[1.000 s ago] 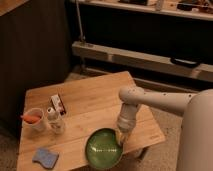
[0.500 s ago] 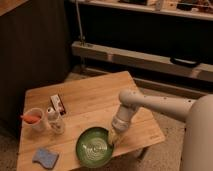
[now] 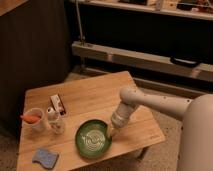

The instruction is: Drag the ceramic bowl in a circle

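On a wooden table [image 3: 100, 95], the gripper [image 3: 111, 131] meets the bowl [image 3: 90, 141] at its 3 o'clock rim; whether it grips cannot be told. A mug [image 3: 35, 121] stands at 10 o'clock.

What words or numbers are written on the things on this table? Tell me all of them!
No words or numbers can be read anywhere.
Small red-and-white box: some markings, too blurred to read.
White mug: no words visible.
Ceramic bowl: only pale swirl marks, no writing; the gripper is at its right rim.
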Action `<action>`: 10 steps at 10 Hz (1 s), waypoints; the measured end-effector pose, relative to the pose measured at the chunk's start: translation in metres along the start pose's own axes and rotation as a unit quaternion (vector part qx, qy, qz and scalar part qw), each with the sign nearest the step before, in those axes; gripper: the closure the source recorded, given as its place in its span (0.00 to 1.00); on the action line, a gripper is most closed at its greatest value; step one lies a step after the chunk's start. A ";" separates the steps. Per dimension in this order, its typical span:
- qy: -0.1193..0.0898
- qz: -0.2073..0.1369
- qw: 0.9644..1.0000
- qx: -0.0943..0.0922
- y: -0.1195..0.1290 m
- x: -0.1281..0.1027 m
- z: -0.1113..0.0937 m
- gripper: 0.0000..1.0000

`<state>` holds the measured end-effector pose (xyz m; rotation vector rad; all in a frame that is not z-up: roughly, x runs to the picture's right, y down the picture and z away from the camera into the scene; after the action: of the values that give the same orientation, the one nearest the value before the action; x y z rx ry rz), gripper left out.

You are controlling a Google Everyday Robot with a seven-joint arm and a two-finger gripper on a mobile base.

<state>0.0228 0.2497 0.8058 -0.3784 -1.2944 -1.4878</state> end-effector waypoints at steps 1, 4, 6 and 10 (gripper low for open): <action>0.005 0.002 1.000 -0.008 0.001 0.012 -0.002 1.00; 0.036 -0.009 0.999 -0.023 -0.013 0.061 -0.024 1.00; 0.044 -0.018 0.998 -0.032 -0.028 0.091 -0.040 1.00; 0.030 -0.030 0.996 -0.083 -0.026 0.132 -0.061 1.00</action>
<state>-0.0248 0.1279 0.8747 -0.4026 -1.1478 -1.6520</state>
